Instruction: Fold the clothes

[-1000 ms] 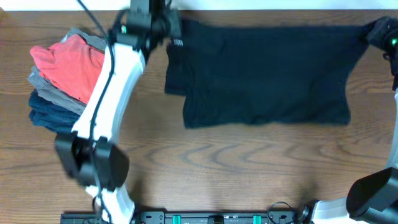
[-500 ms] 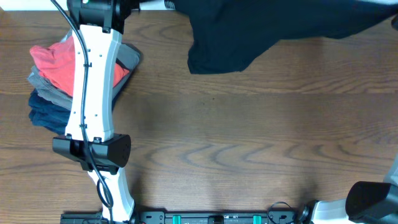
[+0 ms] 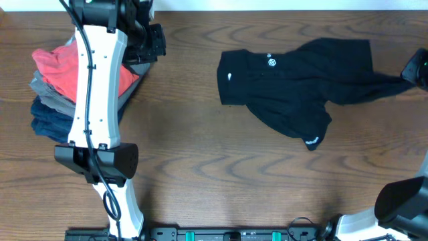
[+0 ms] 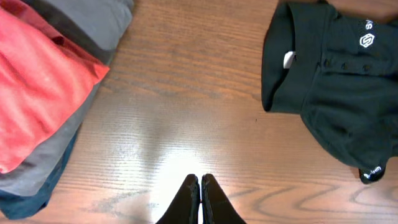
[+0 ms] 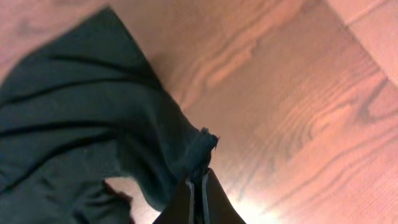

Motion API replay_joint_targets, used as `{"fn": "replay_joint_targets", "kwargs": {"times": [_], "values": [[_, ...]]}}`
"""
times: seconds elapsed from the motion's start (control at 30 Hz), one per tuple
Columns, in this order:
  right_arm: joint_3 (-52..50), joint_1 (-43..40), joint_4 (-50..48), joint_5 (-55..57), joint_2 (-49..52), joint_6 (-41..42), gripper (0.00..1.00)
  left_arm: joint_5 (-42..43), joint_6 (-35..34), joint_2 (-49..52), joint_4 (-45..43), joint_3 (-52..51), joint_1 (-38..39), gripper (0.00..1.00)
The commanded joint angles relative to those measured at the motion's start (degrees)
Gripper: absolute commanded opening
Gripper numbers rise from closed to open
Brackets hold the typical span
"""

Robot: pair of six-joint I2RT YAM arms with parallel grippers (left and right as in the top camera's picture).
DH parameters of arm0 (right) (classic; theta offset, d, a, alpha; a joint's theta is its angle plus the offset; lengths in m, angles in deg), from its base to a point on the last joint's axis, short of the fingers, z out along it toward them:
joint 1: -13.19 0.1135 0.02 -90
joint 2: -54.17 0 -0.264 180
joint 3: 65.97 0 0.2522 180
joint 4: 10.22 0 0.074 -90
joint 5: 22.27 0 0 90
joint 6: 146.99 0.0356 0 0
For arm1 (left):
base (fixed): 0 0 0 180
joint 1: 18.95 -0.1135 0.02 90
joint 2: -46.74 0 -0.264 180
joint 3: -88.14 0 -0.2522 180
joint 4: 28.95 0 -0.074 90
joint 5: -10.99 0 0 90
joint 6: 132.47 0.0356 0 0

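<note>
The clothes, a black T-shirt (image 3: 301,80) with a small white logo on the chest, lies crumpled and partly doubled over at the centre right of the table. One end of it stretches out to my right gripper (image 3: 413,70) at the right edge. In the right wrist view that gripper (image 5: 199,182) is shut on a bunched edge of the T-shirt (image 5: 81,124). My left gripper (image 3: 150,43) hangs at the back left, apart from the shirt. In the left wrist view it (image 4: 200,182) is shut and empty over bare wood, with the T-shirt (image 4: 339,87) to its upper right.
A stack of folded garments (image 3: 63,84) sits at the left, red-orange (image 4: 37,87) on top, then grey (image 4: 87,18) and navy (image 4: 25,200). It lies just beside my left arm (image 3: 97,100). The table's far edge (image 3: 281,8) runs close behind the shirt.
The T-shirt went from lying spread at the back, up off the table, to a crumpled heap, logo up. My left gripper came away from it and moved left toward the stack.
</note>
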Motion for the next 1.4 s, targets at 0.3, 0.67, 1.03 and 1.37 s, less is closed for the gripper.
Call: {"fn": "replay_joint_targets", "kwargs": {"times": [0.3, 0.67, 1.03, 1.37], "values": [[-0.48, -0.85, 2.78, 1.75, 0.0, 0.96, 0.01, 4.33, 0.98, -0.09, -4.24, -9.09, 9.29, 0.17], [-0.55, -0.85, 2.97, 1.75, 0.0, 0.94, 0.01, 4.35, -6.08, 3.21, -31.98, -34.95, 15.98, 0.72], [-0.55, -0.85, 2.56, 1.75, 0.0, 0.94, 0.01, 17.07, -10.25, 11.32, -49.7, -42.82, 17.0, 0.77], [-0.55, -0.87, 2.6, 1.75, 0.0, 0.94, 0.01, 13.92, -11.45, 14.1, -51.15, -42.05, 16.63, 0.06]]}}
